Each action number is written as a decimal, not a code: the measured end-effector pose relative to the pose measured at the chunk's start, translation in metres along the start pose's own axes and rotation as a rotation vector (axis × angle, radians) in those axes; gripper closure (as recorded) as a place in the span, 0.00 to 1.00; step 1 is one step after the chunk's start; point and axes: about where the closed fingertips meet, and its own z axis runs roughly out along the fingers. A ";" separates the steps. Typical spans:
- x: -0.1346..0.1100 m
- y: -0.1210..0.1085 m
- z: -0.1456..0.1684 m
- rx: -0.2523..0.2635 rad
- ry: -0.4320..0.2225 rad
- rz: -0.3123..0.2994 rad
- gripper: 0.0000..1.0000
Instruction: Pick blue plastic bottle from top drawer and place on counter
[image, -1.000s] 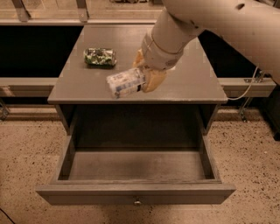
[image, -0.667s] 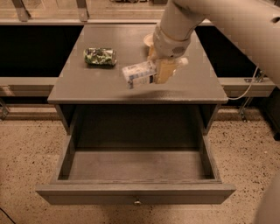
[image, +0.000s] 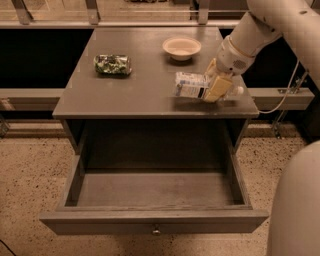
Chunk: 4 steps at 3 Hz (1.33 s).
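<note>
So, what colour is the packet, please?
Green and white, patterned, in the camera view; the gripper holds the bottle at the counter.

Room, as seen around my work:
- Floor (image: 30, 165): beige terrazzo, dark-speckled, warm dim light over it.
- Low ledge (image: 25, 95): pale, horizontal, running behind the cabinet on both sides.
- Recess (image: 35, 55): black, unlit, between the ledge and the upper rail (image: 50, 23).
- Metal uprights (image: 92, 10): slanted, above the rail.
- White cable (image: 287, 97): hanging at right, beside a metal bracket (image: 295, 82).
- My gripper (image: 215, 92): right of centre, clasping the blue plastic bottle (image: 190, 85).
</note>
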 end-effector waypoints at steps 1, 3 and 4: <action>-0.006 0.001 0.002 -0.007 0.008 -0.016 0.54; -0.007 -0.001 0.008 -0.008 0.004 -0.016 0.07; -0.007 -0.001 0.010 -0.009 0.004 -0.017 0.00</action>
